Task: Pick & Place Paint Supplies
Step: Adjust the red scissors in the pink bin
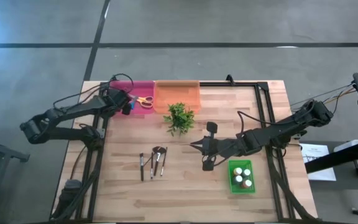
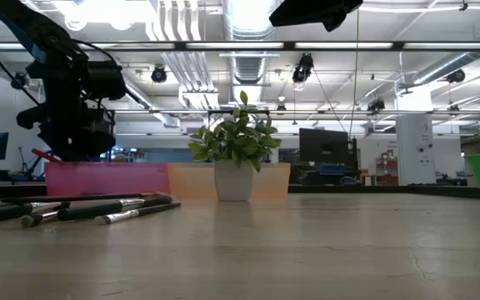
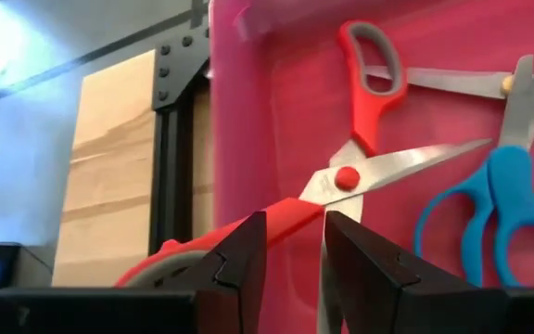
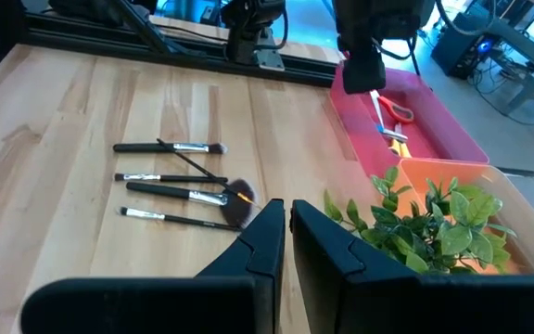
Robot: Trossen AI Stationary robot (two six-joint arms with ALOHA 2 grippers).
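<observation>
Several dark-handled brushes, one with a fluffy brown head, lie flat on the wooden table's middle. Small paint bottles stand in a green bin at the near right. My left gripper hangs over the pink bin at the far left, part open at red-handled scissors. My right gripper is shut on nothing. It hovers above the table between the brushes and the green bin, pointing toward the brushes. My left gripper has its two fingers apart at the red scissors, by one red handle's shank, just behind the pivot. The fingers slant down from the table's left side. The scissors are spread open in the pink bin, with one handle loop reaching out past the bin's wall.
Blue-handled scissors and orange-handled scissors lie in the pink bin. An orange bin adjoins it on the right. A potted leafy plant stands in front of the orange bin. A black frame runs along the table's edges.
</observation>
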